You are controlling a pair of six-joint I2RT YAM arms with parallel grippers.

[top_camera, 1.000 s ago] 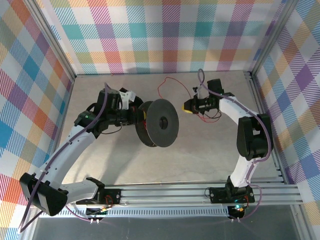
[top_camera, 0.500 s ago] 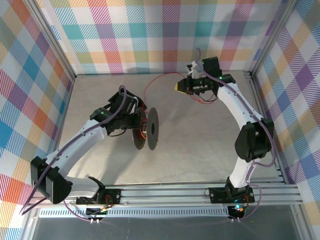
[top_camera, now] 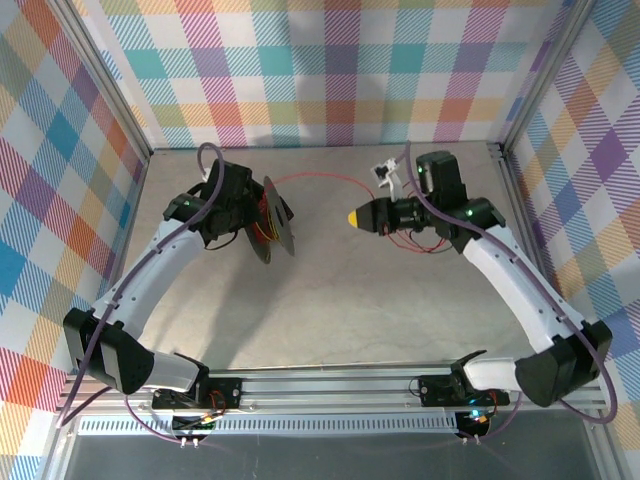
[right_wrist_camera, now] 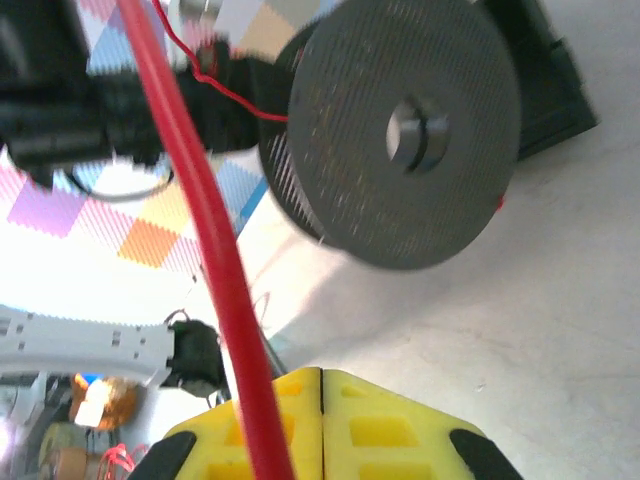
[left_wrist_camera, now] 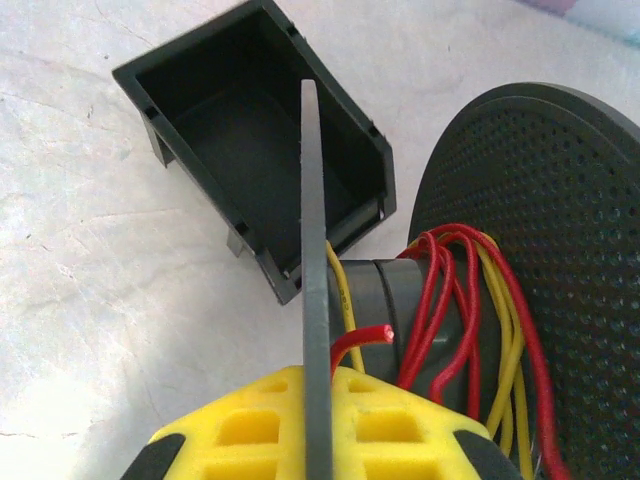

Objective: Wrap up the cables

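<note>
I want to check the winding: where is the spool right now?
In the top view the spool is left of centre toward the back, one flange clamped edge-on in the left gripper; the red cable arcs from it to the right gripper.

- The table (top_camera: 340, 300) was pale and marbled, with faint scuffs.
- A black open box (left_wrist_camera: 230, 130) lay on its left part.
- Loose loops of red wire (top_camera: 425, 243) seemed to rest toward its right rear.
</note>
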